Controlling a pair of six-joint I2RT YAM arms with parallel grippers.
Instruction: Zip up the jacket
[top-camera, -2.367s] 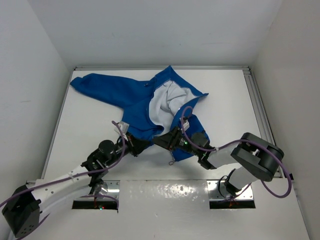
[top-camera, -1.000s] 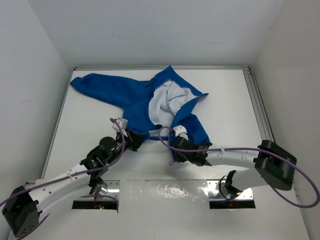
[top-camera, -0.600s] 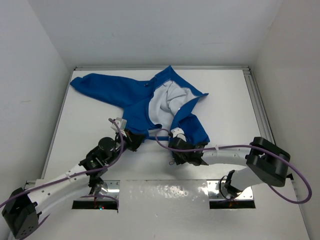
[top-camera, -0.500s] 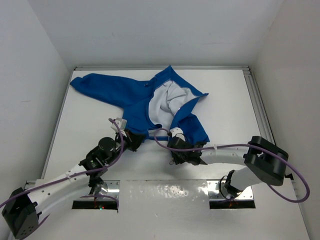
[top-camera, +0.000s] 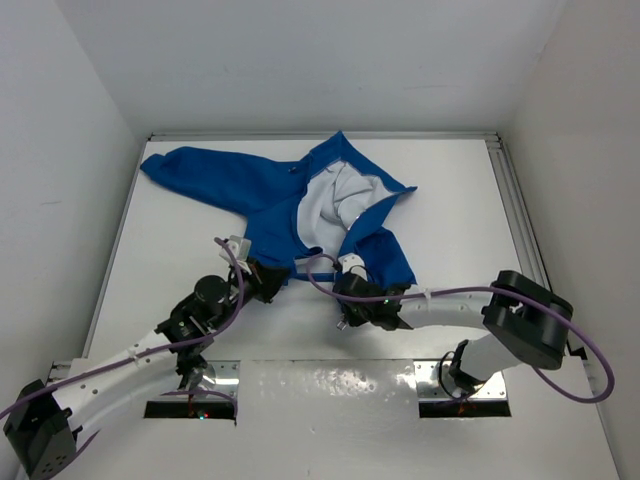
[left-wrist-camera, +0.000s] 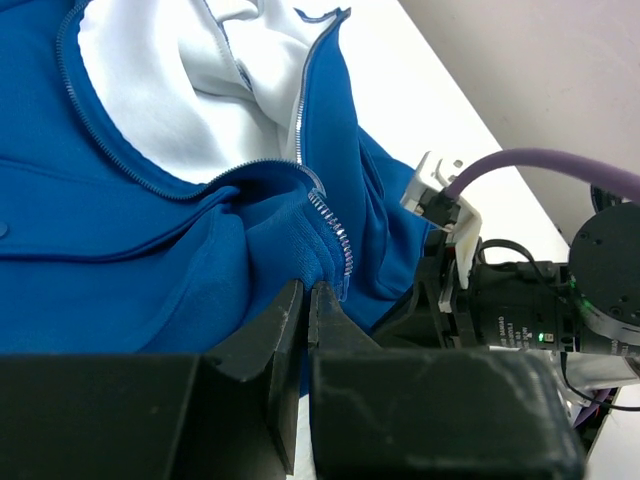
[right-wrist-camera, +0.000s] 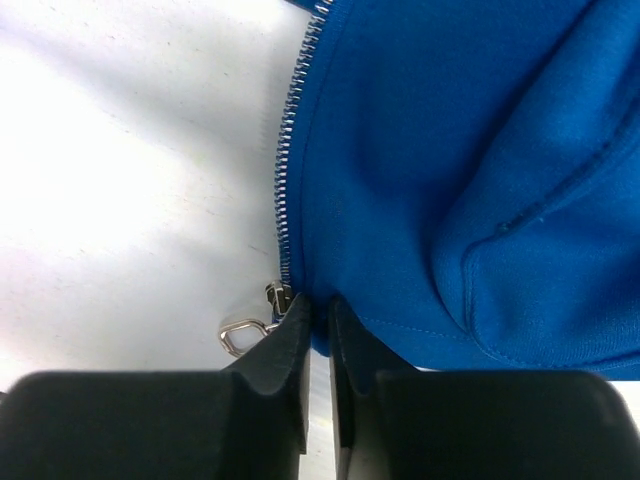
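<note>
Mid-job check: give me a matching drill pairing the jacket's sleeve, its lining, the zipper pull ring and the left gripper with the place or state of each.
Things:
1. sleeve
2. lining
3. pull ring
4. left gripper

Places or states:
a. shut on the hem of the jacket, below the zipper teeth
b. lying on the white table, beside the hem
c. stretched toward the far left corner
d. pale, exposed in the open front

Pairs: 1-c, 2-d, 3-b, 4-a.

jacket (left-wrist-camera: 150, 260) hem tucked behind left end effector (left-wrist-camera: 305, 300), zipper pull (right-wrist-camera: 242, 333) half-hidden by right end effector (right-wrist-camera: 318, 310), fabric cropped at wrist-view edges
</note>
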